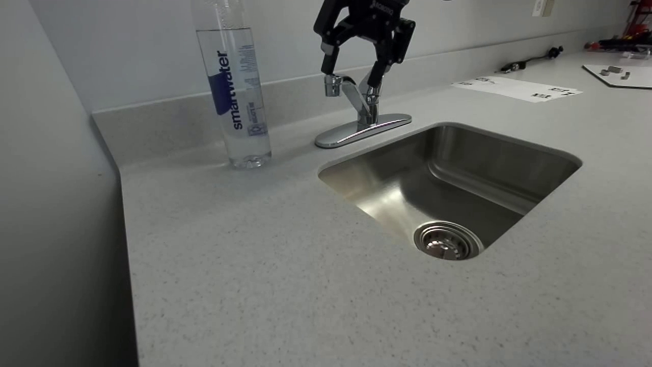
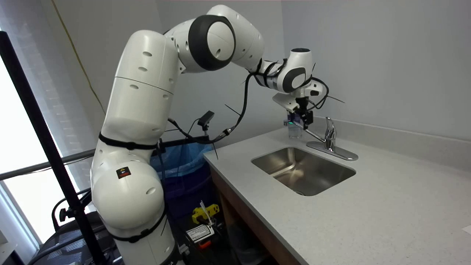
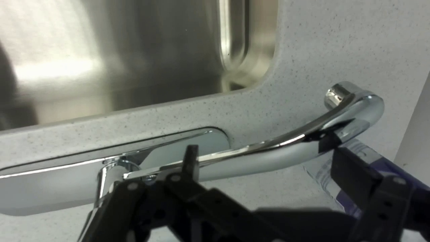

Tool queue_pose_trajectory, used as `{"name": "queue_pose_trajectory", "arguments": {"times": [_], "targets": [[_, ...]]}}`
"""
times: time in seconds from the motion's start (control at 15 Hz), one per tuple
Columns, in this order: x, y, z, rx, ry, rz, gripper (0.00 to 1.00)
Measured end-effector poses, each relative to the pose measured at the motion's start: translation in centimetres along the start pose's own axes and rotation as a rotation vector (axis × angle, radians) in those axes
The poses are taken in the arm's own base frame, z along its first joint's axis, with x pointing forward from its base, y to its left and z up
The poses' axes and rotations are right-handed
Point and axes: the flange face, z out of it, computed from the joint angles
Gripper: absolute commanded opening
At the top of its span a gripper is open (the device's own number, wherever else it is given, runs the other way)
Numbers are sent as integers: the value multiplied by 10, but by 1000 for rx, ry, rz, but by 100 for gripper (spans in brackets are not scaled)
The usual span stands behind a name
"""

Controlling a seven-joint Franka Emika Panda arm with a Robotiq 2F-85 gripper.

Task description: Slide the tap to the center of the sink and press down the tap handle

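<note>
In both exterior views I locate the tap (image 1: 369, 114) on the worktop (image 1: 244, 255), between the sink (image 1: 489, 153) and the wall (image 2: 386, 62). The spout (image 3: 268, 159) is turned sideways; its outlet (image 1: 332, 85) sits over the worktop, outside the sink. The tap handle (image 2: 329, 129) points upward. Nearest obstacle: a water bottle (image 1: 239, 102), upright near the outlet and, in my wrist view, partly covered by one of the fingers (image 3: 354, 178). A printed sheet (image 1: 514, 89) lies well apart, farther along the worktop. The fingers are spread wide, with nothing gripped. In the wrist view the spout crosses the gap between them; whether either touches it, I cannot tell.
</note>
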Motion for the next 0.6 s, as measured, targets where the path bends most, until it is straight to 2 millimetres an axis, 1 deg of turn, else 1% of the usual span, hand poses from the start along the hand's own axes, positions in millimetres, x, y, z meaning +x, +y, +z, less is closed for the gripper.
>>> {"name": "queue_pose_trajectory", "arguments": {"times": [0.27,0.6], "targets": [[-10,11,-9,-28,-56,10,100],[-17,23,-17,-53,-97,23,100]]}}
